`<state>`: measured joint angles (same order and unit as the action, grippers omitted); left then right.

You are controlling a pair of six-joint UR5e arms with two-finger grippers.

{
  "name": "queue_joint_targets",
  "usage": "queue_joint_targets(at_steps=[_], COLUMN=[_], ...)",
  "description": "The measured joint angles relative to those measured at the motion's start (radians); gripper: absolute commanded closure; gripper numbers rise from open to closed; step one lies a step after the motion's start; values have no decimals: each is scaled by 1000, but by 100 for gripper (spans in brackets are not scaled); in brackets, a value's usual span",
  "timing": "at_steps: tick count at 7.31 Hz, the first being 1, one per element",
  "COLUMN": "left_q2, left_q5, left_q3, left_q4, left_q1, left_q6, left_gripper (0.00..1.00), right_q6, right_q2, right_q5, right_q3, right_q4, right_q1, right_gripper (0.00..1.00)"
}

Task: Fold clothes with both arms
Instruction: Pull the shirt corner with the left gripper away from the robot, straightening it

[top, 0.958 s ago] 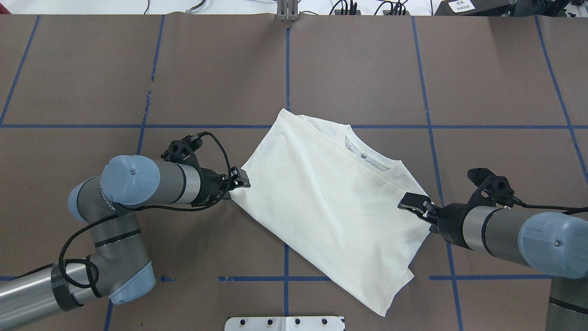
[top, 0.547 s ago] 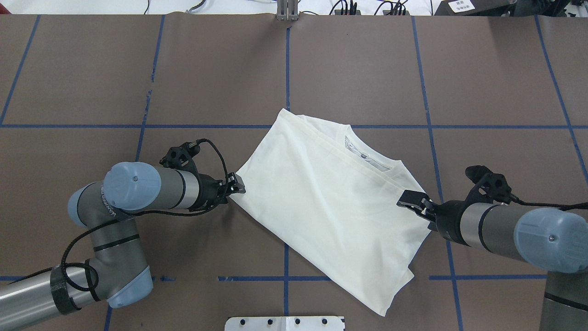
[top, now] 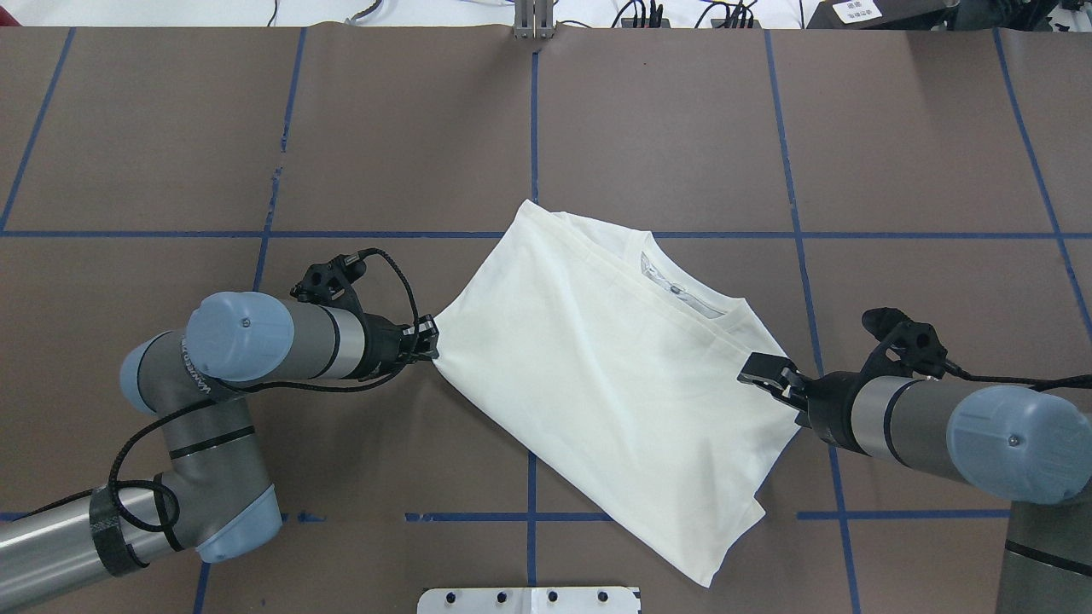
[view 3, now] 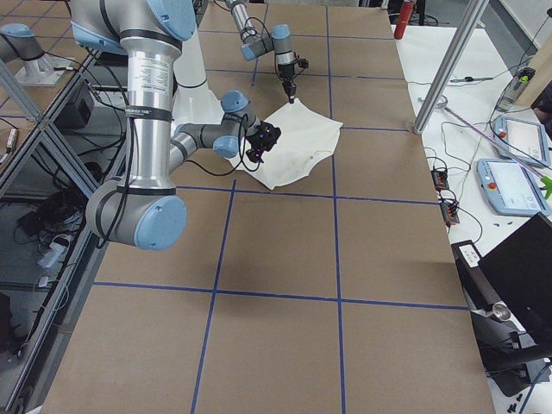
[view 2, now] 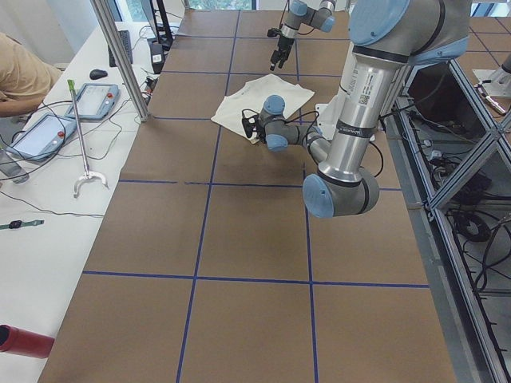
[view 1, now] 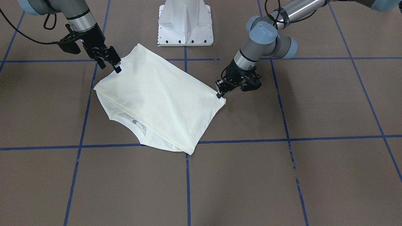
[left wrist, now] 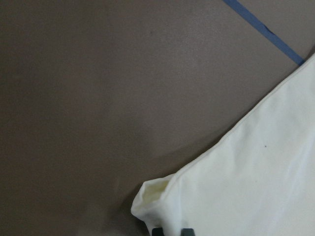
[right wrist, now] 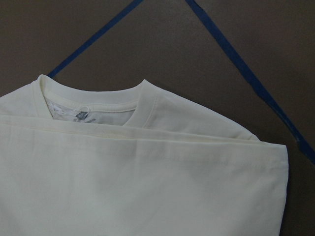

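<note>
A cream shirt (top: 597,367) lies folded on the brown table, plain side up, with its ribbed collar (right wrist: 93,101) and neck label peeking out at the far edge. My left gripper (top: 429,338) is shut on the shirt's left corner (left wrist: 152,196), which bunches up at its fingertips. In the front-facing view the same left gripper (view 1: 220,91) sits just above that corner. Over the shirt's (view 1: 157,100) opposite edge, near the collar, my right gripper (top: 759,373) hovers open, also seen on the left from the front. No print shows.
The white pedestal base (view 1: 185,22) stands behind the shirt at the table's near edge. Blue tape lines (top: 533,128) grid the table. A side bench holds tablets and a grabber tool (view 2: 84,152); a person (view 2: 20,72) sits there.
My left gripper has come down slightly, closing on the shirt's left corner. The right gripper has barely moved.
</note>
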<state>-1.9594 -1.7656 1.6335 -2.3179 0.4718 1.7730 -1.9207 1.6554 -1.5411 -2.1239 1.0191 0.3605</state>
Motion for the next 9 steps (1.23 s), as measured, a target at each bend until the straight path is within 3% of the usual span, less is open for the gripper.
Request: queue_joint_targets(at_steps=[2,4,7,8,9], left_q2=[-4,-82,-376,-429,-455], left_q5=[0,-1,0,0,0], left_q3=[-9,-110,-506,-585,-617], left_q4=[0,-3,-76,-115,-134], left_q1=[56,169,295,307,314], left_q6=[-29,-130,-214,-220,-223], left_gripper=[100,100,100,63,62], right_q6=[1,1,-10,-13,-20], right_q2=[-4,-17,-83,-103,-139], right_q5=[3,8,11,12,12], right_q3=[13,14,18,22,42], right_q4=[-1,-2,0,3,7], right_q1=[1,5,8,7,6], right_gripper=[0,0,0,0,0])
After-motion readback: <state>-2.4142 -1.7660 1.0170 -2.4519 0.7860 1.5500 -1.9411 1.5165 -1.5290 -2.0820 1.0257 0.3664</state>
